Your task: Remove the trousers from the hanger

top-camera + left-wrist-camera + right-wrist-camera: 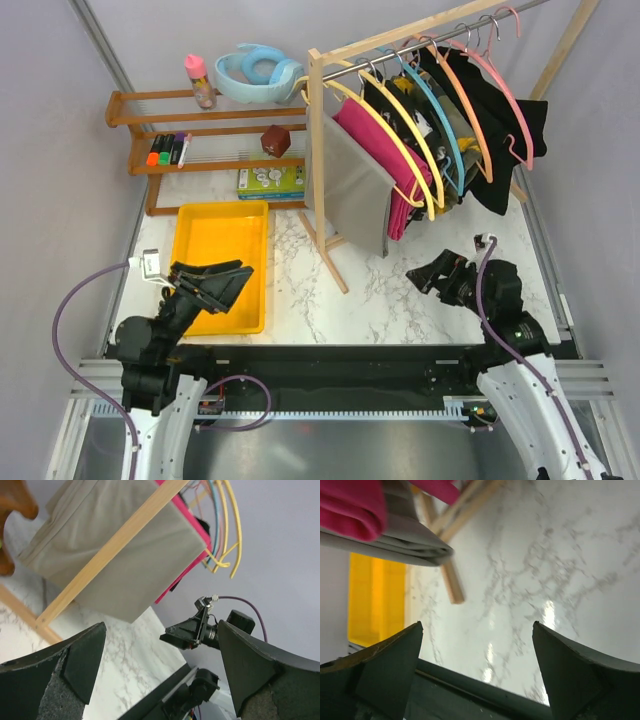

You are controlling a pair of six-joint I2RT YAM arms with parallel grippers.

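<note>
The trousers hang folded over coloured hangers [440, 130] on a wooden rack [322, 150] at the back right. Frontmost are the grey trousers [355, 185] [130, 555] [395, 545], then the magenta ones [385, 165] [195, 527] [355, 505]. Camouflage and black pairs [500, 120] hang further back. My left gripper [232, 283] [161, 625] hovers open over the yellow tray, pointing toward the rack, nothing between its fingers. Below the hanging garments my right gripper [425, 278] [477, 625] stands open and empty above the marble table, apart from the cloth.
A yellow tray [222, 225] [375, 600] lies at the left. Behind it a wooden shelf [200, 135] carries markers, a bottle, a blue ring, a brown cube and a green box [270, 180]. The rack's wooden foot [335, 265] [452, 580] reaches toward the table's middle.
</note>
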